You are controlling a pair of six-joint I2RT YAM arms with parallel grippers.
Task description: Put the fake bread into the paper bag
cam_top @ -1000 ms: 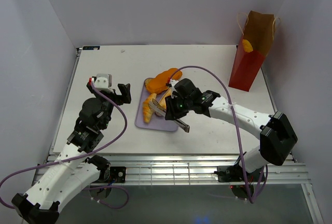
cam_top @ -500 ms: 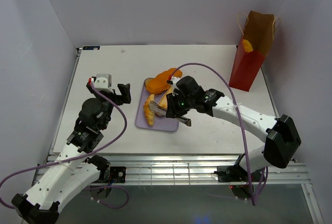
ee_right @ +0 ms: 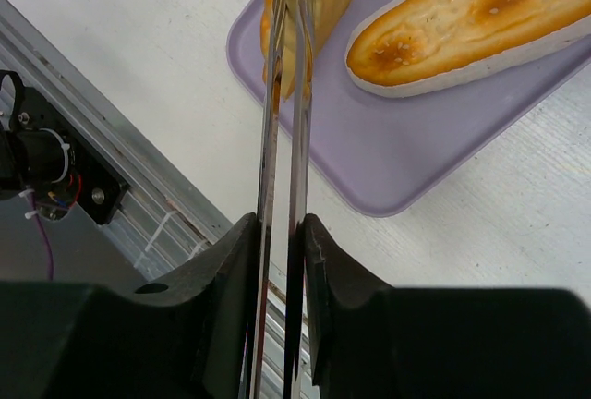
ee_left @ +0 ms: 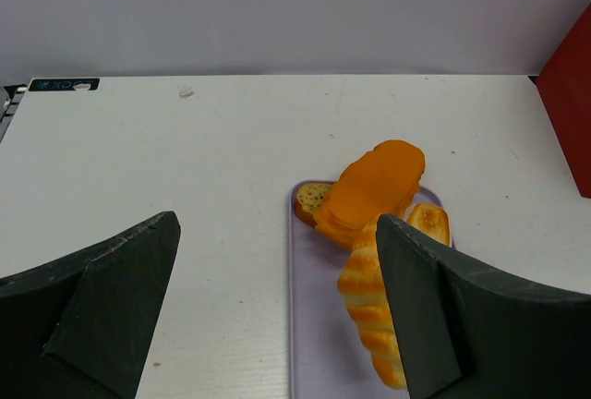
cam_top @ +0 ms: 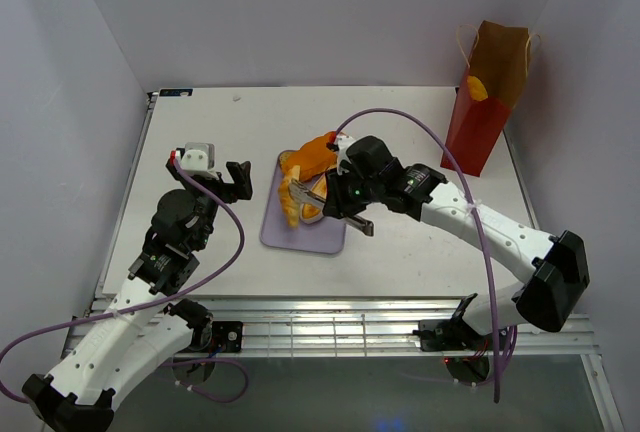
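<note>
1. Pick-up is judged in hand; tongs (ee_right: 282, 140), clamped by the right tool (ee_right: 280, 233), are pinched on the croissant (cam_top: 292, 210) above the tray (cam_top: 322, 238); the left tool (cam_top: 238, 180) is spread.
2. A lift and carry to the far-right paper bag (cam_top: 487, 92) is called for.

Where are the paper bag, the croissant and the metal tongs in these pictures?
paper bag (cam_top: 478, 130): top external view, on its red lower front.
croissant (ee_left: 366, 299): left wrist view, on its ridged middle.
metal tongs (ee_right: 297, 168): right wrist view, midway along one of the two blades.
</note>
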